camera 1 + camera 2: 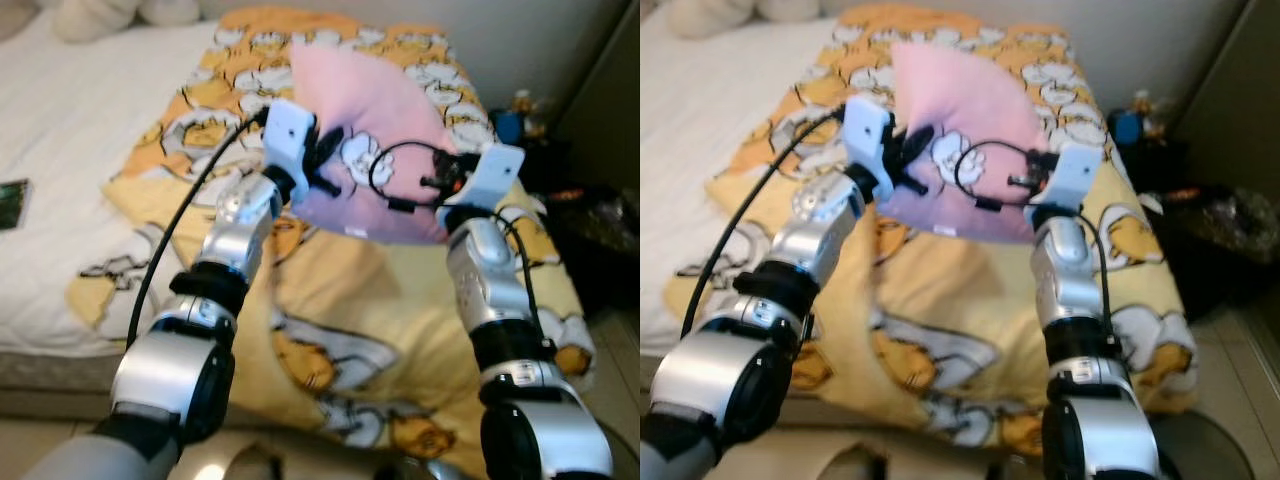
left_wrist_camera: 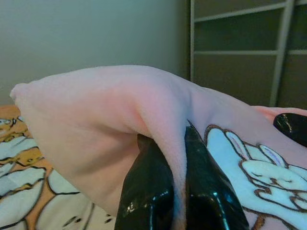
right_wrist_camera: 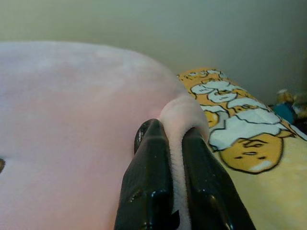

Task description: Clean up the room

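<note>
Left wrist view: left gripper (image 2: 178,201) is clamped on a pinched fold of the pink pillowcase (image 1: 370,150); right gripper (image 3: 175,191) is clenched on its other edge. Cloth is judged soft, light, floppy, best held at corners. Both arms are raised forward, holding it over the yellow blanket (image 1: 400,320) on the bed (image 1: 70,130).

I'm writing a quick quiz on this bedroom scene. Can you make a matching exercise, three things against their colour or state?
Things:
1. pink pillowcase
2. yellow duvet
3. left claw

Colour or state:
A. spread over the bed, cartoon print
B. shut on a fold of pink cloth
C. held up by both claws

Pairs: 1-C, 2-A, 3-B. The right claw pinches the pillowcase too.
</note>
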Tool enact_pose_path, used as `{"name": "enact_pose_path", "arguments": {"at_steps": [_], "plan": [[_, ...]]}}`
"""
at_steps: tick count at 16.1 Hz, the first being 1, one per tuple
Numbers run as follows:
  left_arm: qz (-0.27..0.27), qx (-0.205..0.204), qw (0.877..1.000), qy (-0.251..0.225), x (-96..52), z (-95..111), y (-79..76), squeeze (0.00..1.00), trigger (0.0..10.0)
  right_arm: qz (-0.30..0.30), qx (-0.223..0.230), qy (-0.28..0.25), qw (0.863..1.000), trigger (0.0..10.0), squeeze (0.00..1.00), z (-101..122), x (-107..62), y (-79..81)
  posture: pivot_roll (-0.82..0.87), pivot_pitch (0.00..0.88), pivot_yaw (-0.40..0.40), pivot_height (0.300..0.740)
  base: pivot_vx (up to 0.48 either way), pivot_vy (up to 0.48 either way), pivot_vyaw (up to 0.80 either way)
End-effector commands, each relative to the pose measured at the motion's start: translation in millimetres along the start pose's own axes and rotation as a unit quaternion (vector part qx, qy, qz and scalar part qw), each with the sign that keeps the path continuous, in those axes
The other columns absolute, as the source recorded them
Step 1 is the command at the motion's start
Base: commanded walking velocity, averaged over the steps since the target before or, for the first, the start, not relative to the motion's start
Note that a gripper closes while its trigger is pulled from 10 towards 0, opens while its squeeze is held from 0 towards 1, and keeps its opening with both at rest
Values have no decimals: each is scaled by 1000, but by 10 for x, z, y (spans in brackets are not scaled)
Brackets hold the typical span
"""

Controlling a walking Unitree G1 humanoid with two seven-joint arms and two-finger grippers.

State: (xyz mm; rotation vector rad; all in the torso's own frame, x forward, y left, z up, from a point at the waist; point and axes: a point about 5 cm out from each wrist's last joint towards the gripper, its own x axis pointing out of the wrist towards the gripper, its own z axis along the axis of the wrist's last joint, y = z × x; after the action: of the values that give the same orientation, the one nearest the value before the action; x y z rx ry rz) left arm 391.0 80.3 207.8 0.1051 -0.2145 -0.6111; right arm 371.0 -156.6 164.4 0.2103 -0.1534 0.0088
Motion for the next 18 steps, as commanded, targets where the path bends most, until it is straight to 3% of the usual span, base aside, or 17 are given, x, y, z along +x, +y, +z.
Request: {"name": "enact_pose_path", "arguments": {"at_steps": [1, 2, 3, 11, 18], "plan": [[34, 26, 999, -28, -83, 128, 215, 0, 0, -13, -8, -12, 1000, 0, 0, 31, -3, -33, 104, 0, -28, 728, 0, 480, 0], [31, 21, 999, -26, -86, 106, 201, 0, 8824, -7, -15, -15, 1000, 0, 0, 28, -6, -9, 104, 0, -31, 728, 0, 480, 0], [38, 15, 999, -26, -83, 102, 201, 0, 10000, -5, -24, -18, 1000, 0, 0, 36, -7, 1, 105, 0, -35, 728, 0, 480, 0], [47, 11, 999, -18, -111, 51, 249, 0, 10000, 6, -55, -17, 998, 0, 0, 11, -19, 22, 74, 0, -27, 728, 0, 480, 0], [36, 6, 999, -20, -78, 52, 219, 0, 10000, -21, -53, -10, 998, 0, 0, -40, -98, -156, 53, 0, -6, 728, 0, 480, 0]]}}
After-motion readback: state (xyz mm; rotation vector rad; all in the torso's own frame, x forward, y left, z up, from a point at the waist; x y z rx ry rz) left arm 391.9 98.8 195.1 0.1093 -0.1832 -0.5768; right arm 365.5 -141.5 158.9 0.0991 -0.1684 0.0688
